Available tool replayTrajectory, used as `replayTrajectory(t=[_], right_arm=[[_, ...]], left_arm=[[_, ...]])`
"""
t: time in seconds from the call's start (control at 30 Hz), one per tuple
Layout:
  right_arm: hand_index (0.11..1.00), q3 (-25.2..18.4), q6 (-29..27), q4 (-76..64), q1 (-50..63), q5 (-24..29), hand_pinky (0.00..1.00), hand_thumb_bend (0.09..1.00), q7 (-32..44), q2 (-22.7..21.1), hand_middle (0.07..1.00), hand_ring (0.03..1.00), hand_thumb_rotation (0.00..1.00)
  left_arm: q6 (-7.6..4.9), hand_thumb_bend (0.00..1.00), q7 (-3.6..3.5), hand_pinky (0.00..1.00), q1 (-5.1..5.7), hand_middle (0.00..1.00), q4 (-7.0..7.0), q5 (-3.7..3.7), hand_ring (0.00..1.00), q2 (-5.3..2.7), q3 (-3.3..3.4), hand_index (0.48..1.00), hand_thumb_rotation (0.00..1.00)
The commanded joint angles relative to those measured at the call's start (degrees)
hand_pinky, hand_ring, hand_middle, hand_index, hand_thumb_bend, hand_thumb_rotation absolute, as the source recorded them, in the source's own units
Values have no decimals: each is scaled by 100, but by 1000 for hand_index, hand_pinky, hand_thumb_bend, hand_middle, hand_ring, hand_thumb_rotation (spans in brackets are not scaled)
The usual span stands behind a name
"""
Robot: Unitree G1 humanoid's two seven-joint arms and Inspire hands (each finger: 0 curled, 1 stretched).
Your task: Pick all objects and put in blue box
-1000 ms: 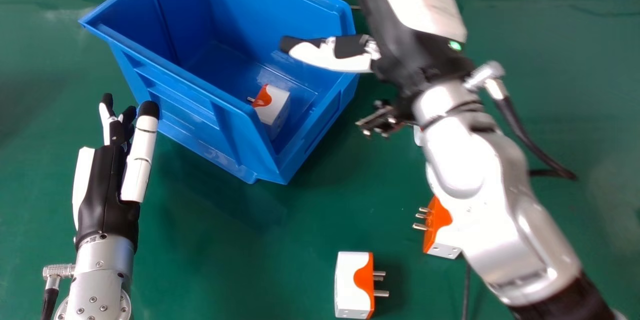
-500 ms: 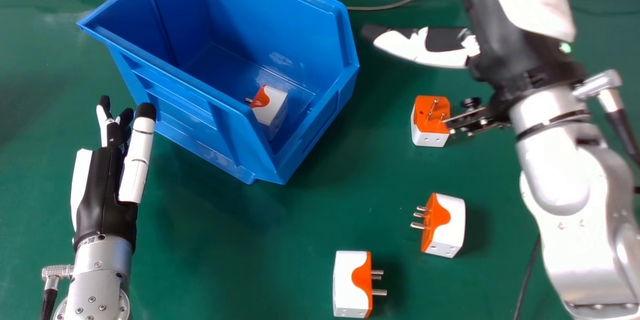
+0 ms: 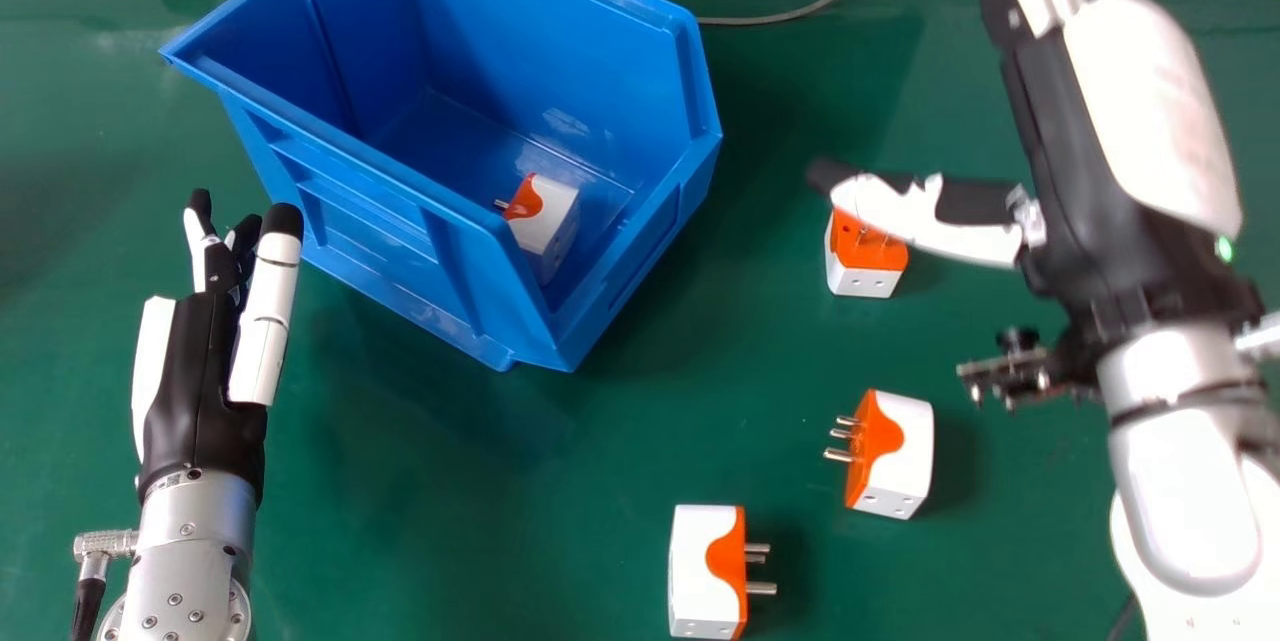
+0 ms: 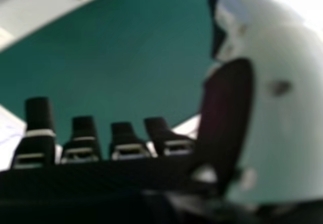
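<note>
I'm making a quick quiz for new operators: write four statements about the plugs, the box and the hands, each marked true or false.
1. One plug lies inside the blue box. True.
2. Both hands are holding plugs. False: the left hand and right hand are empty.
3. Three plugs are on the green table. True.
4. The box is upside down. False: its opening faces up.
</note>
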Motion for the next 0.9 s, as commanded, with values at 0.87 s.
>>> replayTrajectory(t=[0.87], right_arm=[[940,-730,-2093,931,2019,738,814,498,330,-853,951,935,475]], left_arm=[[-52,571,-128,987,94,981,-186,-121,999,203,133,977,1000]])
